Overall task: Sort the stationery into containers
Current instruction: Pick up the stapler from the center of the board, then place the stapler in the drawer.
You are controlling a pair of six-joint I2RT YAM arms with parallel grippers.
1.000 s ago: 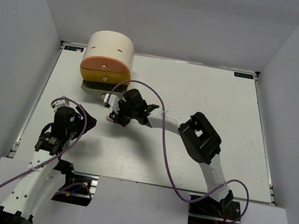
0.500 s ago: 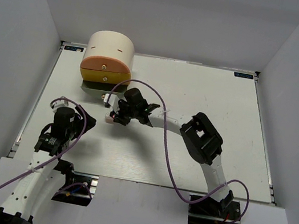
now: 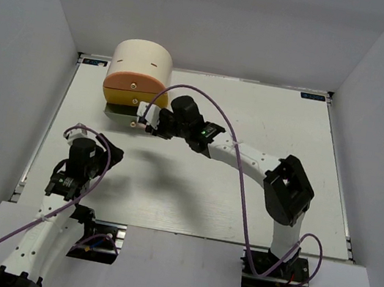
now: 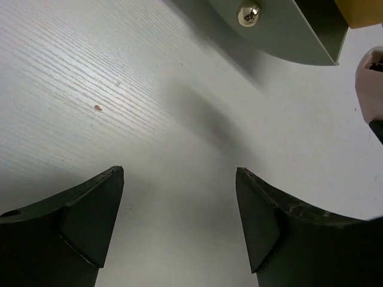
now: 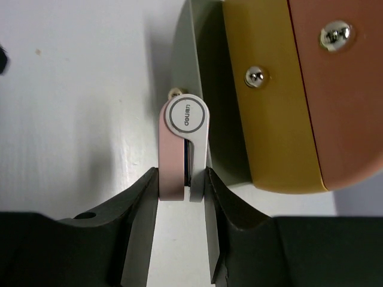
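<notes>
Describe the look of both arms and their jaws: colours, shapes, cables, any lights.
The left arm and the right arm share one build: white tube links joined by boxy black joint housings. A thin purple cable loops loosely along each. A small green light glows near the right wrist. The jaws are matte black and wedge-shaped.

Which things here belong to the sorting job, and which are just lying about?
Job: pink piece in the right fingers; drawer unit; its grey drawer, pulled out; left fingers, open and empty.
Lying about: purple cables; a speck on the table.
</notes>
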